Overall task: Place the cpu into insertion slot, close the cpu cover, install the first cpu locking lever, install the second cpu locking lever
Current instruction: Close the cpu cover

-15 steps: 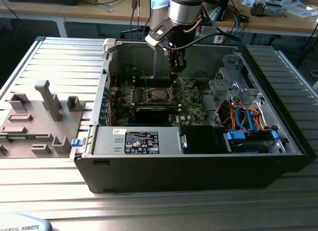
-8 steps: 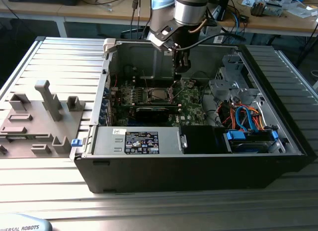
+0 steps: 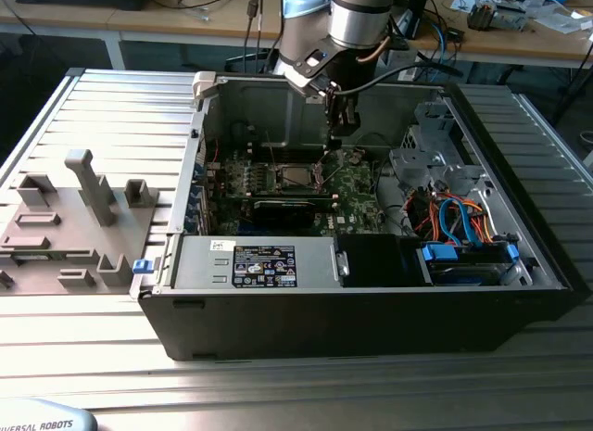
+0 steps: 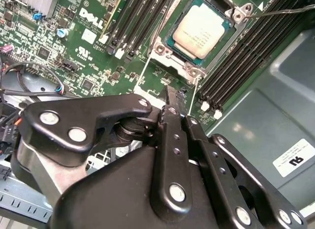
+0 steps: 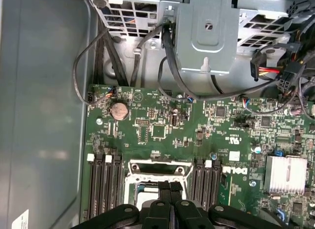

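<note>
Cpu point(image 4: 199, 32) lies flat in the insertion slot point(image 4: 164, 52) on the green board point(image 4: 88, 22), with the pincer point(image 4: 170, 103) pressed together and empty near it, so a skewed push there could, I judge, shift the chip and bend the slot's contacts.

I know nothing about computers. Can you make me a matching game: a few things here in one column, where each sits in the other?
Things:
1 cpu
2 coin battery
3 blue cables
4 grey rack

Places:
A outside the case, exterior view's left
B in the socket, between memory slots
C near the green board's edge
D inside the case, exterior view's right

Pairs: 1-B, 2-C, 3-D, 4-A.
</note>
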Tool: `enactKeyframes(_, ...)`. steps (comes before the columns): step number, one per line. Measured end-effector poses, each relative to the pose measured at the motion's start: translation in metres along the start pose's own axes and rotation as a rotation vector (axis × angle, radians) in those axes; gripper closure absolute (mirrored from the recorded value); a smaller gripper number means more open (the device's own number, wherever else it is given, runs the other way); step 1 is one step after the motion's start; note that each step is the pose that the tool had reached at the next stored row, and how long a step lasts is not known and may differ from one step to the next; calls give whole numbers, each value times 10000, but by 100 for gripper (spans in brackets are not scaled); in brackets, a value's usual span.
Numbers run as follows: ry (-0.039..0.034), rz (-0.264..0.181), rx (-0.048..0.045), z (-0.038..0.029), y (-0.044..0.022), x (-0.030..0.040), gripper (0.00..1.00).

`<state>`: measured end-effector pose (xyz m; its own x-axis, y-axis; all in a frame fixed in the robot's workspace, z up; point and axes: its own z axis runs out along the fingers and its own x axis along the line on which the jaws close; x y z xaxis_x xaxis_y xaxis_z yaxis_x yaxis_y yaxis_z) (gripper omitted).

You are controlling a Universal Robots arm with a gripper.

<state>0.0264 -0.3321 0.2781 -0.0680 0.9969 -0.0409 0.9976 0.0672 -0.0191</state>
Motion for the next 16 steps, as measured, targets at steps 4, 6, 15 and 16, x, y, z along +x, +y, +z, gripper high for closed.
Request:
enactKeyframes(4, -1, -8, 5, 5, 53, -1, 89)
enactKeyframes(6, 3, -17, 10, 9, 104, 6, 89)
enactKeyframes(15, 1, -138, 63, 63, 341, 88, 89)
enactKeyframes(16, 1, -155, 83, 96, 385, 107, 89)
